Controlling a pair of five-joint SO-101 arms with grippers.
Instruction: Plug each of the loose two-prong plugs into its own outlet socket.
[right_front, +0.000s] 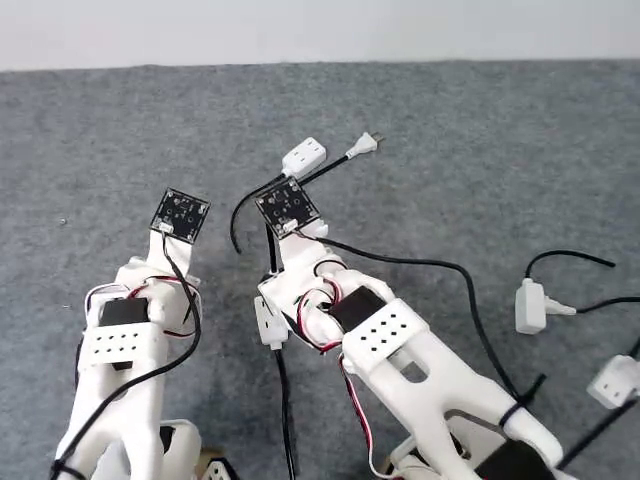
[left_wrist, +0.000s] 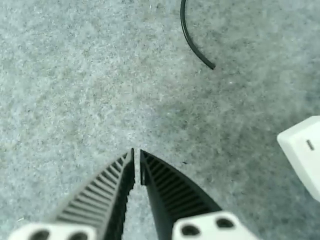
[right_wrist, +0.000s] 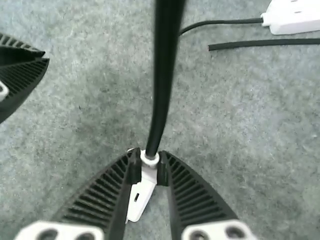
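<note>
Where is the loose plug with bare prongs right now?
The plug lies on the grey mat at the far side in the high view, just right of the white outlet socket, beyond the right arm.

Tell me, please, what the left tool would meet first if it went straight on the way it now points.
Probably only the grey carpet. Nothing lies in front of the shut left tool; the black cable end and the white block sit off that line, though depth is unclear.
</note>
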